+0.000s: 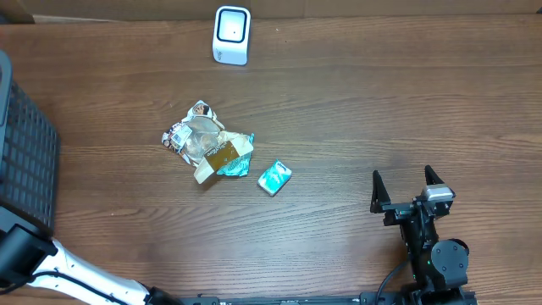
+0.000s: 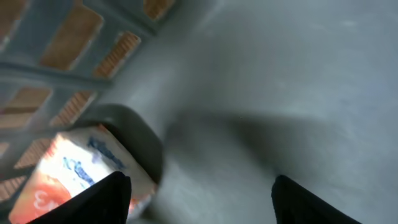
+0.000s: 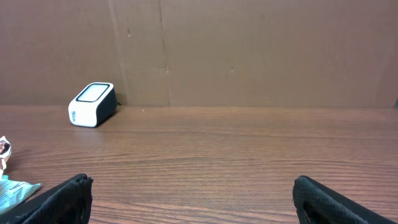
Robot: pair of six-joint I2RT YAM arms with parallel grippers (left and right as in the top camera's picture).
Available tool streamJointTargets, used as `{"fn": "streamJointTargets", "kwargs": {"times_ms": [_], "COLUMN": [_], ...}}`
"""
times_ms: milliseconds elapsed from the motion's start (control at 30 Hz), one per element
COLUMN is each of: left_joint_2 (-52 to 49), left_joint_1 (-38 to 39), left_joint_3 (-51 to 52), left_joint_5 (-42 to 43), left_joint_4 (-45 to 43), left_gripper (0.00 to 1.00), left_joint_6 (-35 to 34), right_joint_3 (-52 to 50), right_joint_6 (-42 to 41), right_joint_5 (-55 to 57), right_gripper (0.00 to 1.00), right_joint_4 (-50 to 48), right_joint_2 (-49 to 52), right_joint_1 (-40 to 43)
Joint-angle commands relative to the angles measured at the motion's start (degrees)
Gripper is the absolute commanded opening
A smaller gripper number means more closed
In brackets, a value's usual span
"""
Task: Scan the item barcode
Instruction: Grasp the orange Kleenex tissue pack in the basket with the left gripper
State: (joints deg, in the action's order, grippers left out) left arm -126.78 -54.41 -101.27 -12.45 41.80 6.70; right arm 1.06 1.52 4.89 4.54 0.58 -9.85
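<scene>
The white barcode scanner (image 1: 230, 34) stands at the far edge of the table, and it also shows in the right wrist view as the scanner (image 3: 92, 104). Crumpled snack packets (image 1: 206, 142) and a small teal packet (image 1: 274, 177) lie mid-table. My right gripper (image 1: 406, 182) hovers open near the front right, nothing between its fingers (image 3: 62, 199). My left gripper (image 2: 199, 205) is open inside the grey basket. An orange-and-white packet (image 2: 74, 171) lies just beyond its left finger (image 2: 106, 199). That view is blurred.
A dark mesh basket (image 1: 25, 152) stands at the table's left edge. The left arm's white link (image 1: 68, 271) reaches in from the bottom left. A brown wall (image 3: 249, 50) backs the table behind the scanner.
</scene>
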Motion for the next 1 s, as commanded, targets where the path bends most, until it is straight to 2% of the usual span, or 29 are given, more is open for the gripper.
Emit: {"fn": "streamJointTargets", "kwargs": {"times_ms": [0,233,367,467,567,600,633,833,967], "left_joint_2": [-0.5,-1.6,-3.5,-4.9,-5.1,-5.1,-5.1,-3.0,4.1], "left_joint_1": [-0.3,-2.0,-3.7,-4.7,-4.9,-4.9,-4.8,-3.3,-0.9], "left_joint_3": [0.3,0.4,0.5,0.9,1.2,1.2,1.2,1.0,0.9], "left_joint_5": [-3.2,-3.2,-3.1,-2.9,-2.6,-2.4,-2.3,2.3,9.6], "left_joint_4": [-2.2,-3.5,-2.6,-1.6,-1.4,-1.4,-1.3,0.3,-1.1], "left_gripper": [0.74,0.75,0.71,0.57,0.28,0.14,0.04,0.04,0.04], "left_joint_6": [1.5,1.9,2.1,1.8,-0.3,-0.6,-0.6,-0.9,-5.5], "right_joint_3": [-0.6,-0.6,-0.6,-0.6,-0.6,-0.6,-0.6,-0.6,-0.6], "right_joint_6": [0.3,0.3,0.3,0.3,0.3,0.3,0.3,0.3,0.3], "right_joint_5": [0.2,0.2,0.2,0.2,0.2,0.2,0.2,0.2,0.2], "right_gripper": [1.0,1.0,1.0,1.0,1.0,1.0,1.0,1.0,1.0], "right_joint_4": [-0.2,-0.2,-0.2,-0.2,-0.2,-0.2,-0.2,-0.2,-0.2], "right_joint_2": [-0.4,-0.4,-0.4,-0.4,-0.4,-0.4,-0.4,-0.4,-0.4], "right_joint_1": [-0.3,-0.3,-0.3,-0.3,-0.3,-0.3,-0.3,-0.3,-0.3]}}
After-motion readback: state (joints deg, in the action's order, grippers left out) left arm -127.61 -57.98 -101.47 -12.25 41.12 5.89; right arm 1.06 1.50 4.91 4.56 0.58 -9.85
